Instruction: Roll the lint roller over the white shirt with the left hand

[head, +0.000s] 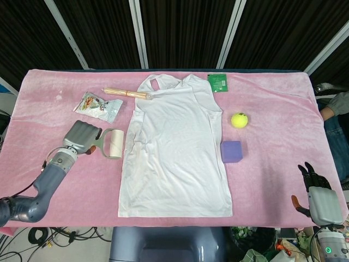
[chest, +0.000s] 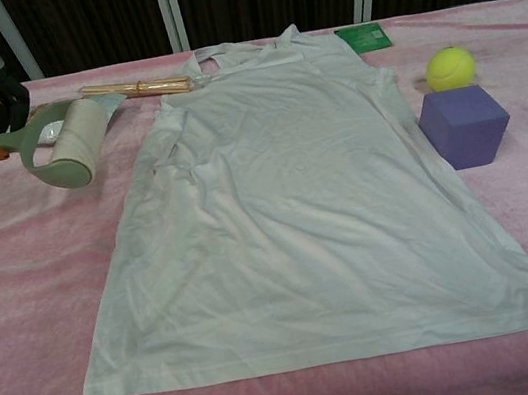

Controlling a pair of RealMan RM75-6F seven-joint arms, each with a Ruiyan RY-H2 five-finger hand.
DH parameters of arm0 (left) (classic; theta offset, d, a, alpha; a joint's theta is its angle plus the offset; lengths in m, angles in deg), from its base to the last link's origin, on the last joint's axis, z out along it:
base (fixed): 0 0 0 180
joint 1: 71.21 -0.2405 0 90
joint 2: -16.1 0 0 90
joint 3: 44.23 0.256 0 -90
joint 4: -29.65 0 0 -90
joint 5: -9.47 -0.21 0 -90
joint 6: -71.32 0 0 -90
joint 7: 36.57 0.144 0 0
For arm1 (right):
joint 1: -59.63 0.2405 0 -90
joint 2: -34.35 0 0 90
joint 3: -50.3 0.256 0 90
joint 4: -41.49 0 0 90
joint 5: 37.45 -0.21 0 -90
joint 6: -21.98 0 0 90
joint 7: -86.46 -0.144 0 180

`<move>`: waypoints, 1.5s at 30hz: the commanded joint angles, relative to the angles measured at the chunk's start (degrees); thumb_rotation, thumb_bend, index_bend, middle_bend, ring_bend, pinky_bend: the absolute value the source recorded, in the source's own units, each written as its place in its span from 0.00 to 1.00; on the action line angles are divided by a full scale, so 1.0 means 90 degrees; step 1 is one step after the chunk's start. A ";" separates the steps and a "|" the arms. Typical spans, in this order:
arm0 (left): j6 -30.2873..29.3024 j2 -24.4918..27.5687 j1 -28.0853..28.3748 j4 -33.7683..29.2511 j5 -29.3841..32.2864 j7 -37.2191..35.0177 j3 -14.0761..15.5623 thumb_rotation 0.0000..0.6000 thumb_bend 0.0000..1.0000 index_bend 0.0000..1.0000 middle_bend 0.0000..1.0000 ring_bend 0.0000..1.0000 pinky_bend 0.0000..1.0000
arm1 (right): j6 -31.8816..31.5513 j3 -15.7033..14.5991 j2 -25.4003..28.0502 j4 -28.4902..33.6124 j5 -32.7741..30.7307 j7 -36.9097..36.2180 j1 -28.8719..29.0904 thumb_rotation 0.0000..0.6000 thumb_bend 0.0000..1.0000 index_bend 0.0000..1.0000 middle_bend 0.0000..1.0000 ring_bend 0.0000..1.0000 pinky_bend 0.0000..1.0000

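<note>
Grey left hand (head: pixel 82 136) clamped on pale green lint roller (head: pixel 112 144) at left of frame, beside flat white sleeveless shirt (head: pixel 177 147) at centre. Right hand (head: pixel 322 199) lower right, fingers apart, empty.

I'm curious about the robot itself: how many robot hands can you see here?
2. The left robot hand holds the lint roller over the pink cloth, left of the white shirt. The right robot hand waits at the table's near right corner.

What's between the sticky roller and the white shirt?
Only bare pink cloth; the lint roller sits just left of the white shirt, clearest in the head view.
</note>
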 commanded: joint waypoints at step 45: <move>-0.1564 0.0462 -0.1615 -0.0799 -0.0922 -0.0607 -0.0366 1.00 0.13 0.16 0.14 0.03 0.26 | 0.0076 0.0009 0.0012 0.0047 -0.0086 -0.0005 0.0016 1.00 0.28 0.04 0.00 0.15 0.15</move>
